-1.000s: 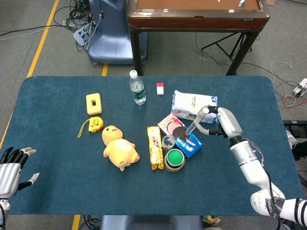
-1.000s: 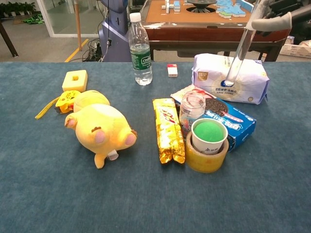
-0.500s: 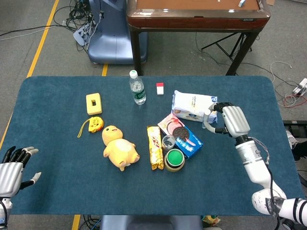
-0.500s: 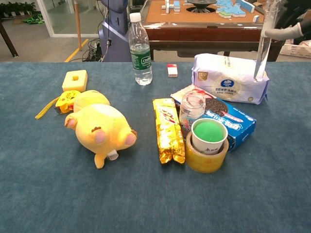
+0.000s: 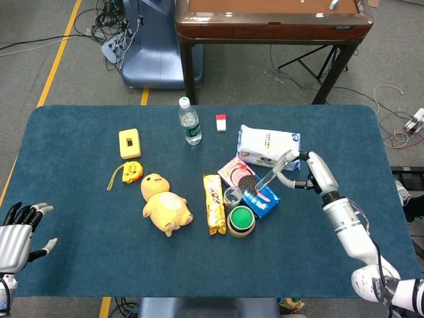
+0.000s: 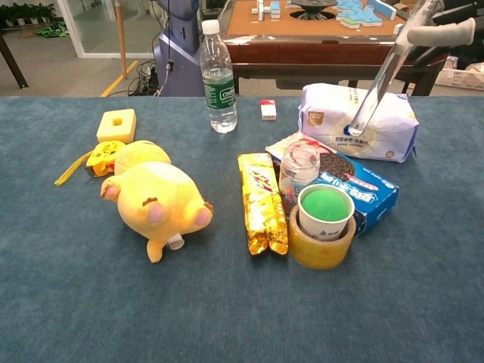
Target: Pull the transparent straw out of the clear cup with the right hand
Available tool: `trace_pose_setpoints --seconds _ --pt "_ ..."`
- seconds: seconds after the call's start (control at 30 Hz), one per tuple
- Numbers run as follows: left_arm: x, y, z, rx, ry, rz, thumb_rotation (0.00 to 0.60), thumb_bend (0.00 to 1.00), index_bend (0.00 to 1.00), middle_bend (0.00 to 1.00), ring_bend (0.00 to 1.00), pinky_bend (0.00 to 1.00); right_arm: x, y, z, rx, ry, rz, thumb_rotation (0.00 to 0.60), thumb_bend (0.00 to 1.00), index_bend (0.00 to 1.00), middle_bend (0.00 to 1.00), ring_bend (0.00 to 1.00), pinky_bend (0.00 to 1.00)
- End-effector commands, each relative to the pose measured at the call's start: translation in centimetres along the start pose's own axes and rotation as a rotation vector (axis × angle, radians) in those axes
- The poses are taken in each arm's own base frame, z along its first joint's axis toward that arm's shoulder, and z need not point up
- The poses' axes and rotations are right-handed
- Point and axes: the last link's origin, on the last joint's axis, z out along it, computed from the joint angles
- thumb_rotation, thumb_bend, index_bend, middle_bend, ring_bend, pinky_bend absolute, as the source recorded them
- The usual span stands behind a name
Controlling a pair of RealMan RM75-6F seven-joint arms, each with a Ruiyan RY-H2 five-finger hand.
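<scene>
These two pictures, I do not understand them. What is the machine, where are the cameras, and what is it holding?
It is a robot with two arms ending in mechanical hands. One camera looks down from its head; the other looks forward from its chest. The right hand holds a transparent straw, tilted, already out of the clear cup. The left hand waits with fingers apart and holds nothing. The blue table also carries a yellow plush toy, a water bottle, a tissue pack and a cookie box.
</scene>
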Motion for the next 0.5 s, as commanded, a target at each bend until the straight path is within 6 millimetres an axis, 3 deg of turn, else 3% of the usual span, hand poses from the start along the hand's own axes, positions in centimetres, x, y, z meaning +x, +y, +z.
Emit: trace_pose_setpoints --seconds 0.03,0.13,0.2,0.5 --pt "0.0 0.0 0.0 0.000 0.000 0.000 0.600 0.24 0.25 0.21 0.16 0.05 0.9 1.1 -0.2 0.074 0.096 -0.448 0.600 0.62 0.72 0.46 0.38 0.30" --pt "0.0 0.1 0.1 -0.002 0.000 -0.001 0.600 0.24 0.25 0.21 0.16 0.05 0.6 1.4 0.0 0.108 0.153 -0.548 0.600 0.62 0.72 0.46 0.38 0.30" --pt "0.0 0.1 0.1 -0.004 -0.002 0.000 0.600 0.24 0.25 0.21 0.16 0.05 0.2 1.6 -0.1 0.105 0.154 -0.517 0.600 0.62 0.72 0.46 0.39 0.30" --pt "0.0 0.1 0.1 -0.004 -0.002 0.000 0.600 0.24 0.25 0.21 0.16 0.05 -0.9 0.4 -0.7 0.002 0.013 0.063 0.600 0.62 0.72 0.46 0.39 0.30"
